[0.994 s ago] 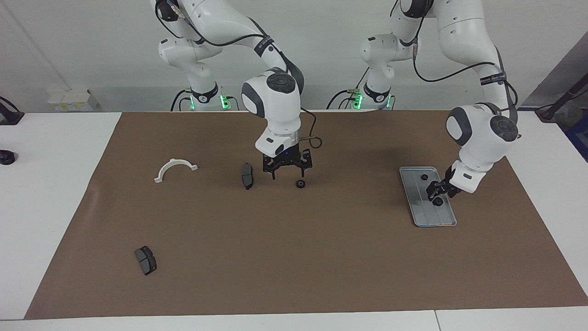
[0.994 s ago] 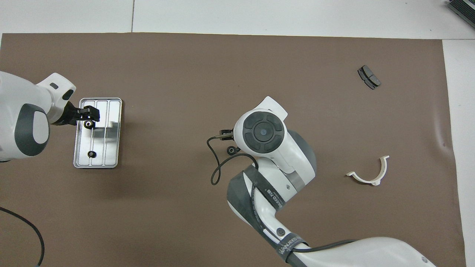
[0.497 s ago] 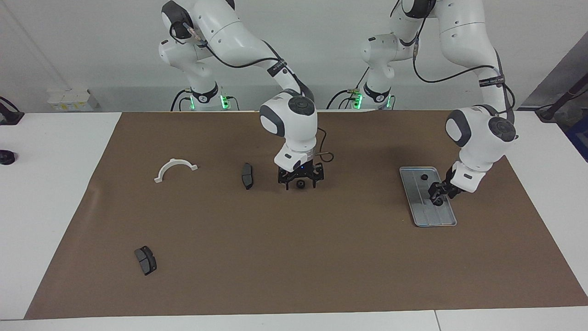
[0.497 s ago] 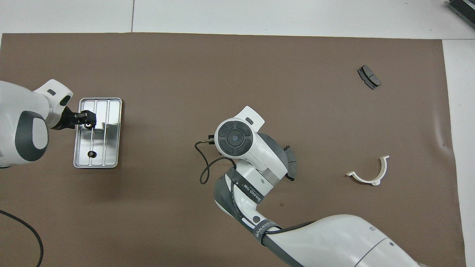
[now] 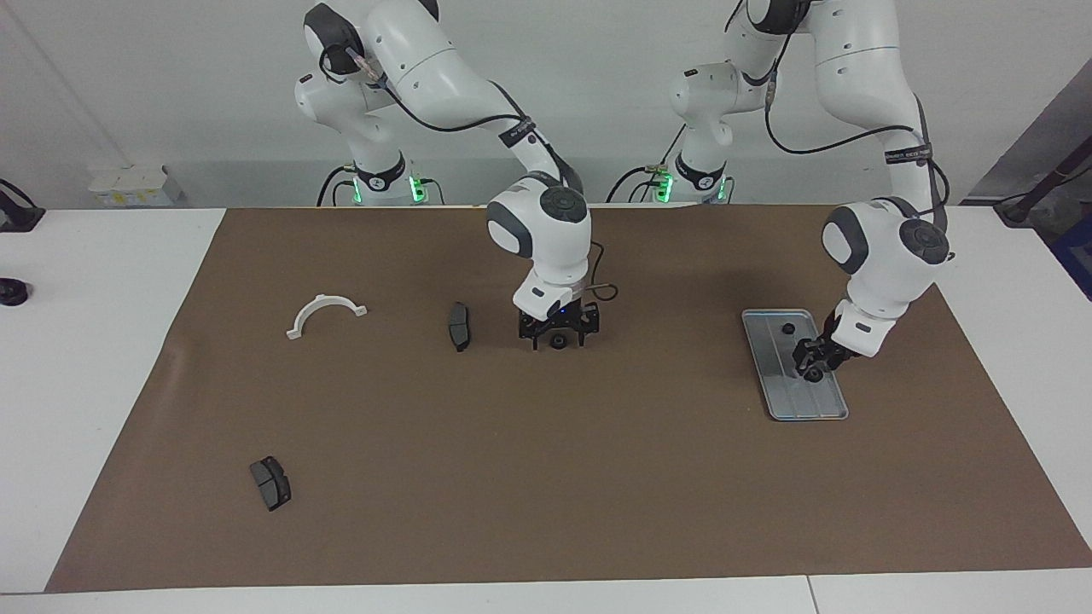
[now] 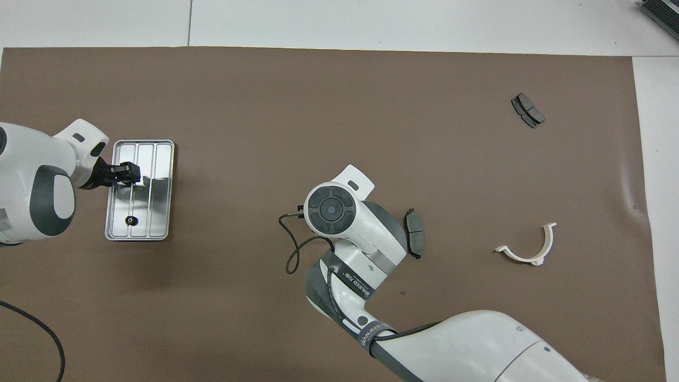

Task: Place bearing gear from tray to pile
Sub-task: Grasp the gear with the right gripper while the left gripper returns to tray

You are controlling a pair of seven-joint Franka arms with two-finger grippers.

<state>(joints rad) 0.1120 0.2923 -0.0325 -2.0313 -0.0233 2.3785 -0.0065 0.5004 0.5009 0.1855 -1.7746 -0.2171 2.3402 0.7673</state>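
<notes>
Nearest the robots on the flat silver-grey ribbed metal tray (image 5: 802, 405), at the left arm's end of the brown mat (image 5: 597, 477), one small black round bearing gear (image 5: 787, 327) lies loose. Level with it mid-mat is the pile: a white half-ring bracket (image 5: 327, 311), a dark grey brake pad (image 5: 459, 326) and a second small black gear (image 5: 557, 342). The right gripper (image 5: 559, 334) is low over that gear, jaws apart on either side of it, nothing held.

Slightly farther out, the left gripper (image 5: 815, 362) is down in the tray on a third black gear (image 5: 815, 373). You cannot tell if it is apart or clamped yet.

That looks like the step in hand: the pick from the tray.
- Centre on the gear before you squeeze; it is small and round and may squirt out.
- Keep the tips off the ribs.
- Lift straight up past the rim, or the light tray may shift.
- Drop it beside the mid-mat gear.

Farthest out, toward the right arm's end, a second dark brake pad (image 5: 270, 483) lies alone; white desk (image 5: 102, 358) flanks the mat.
</notes>
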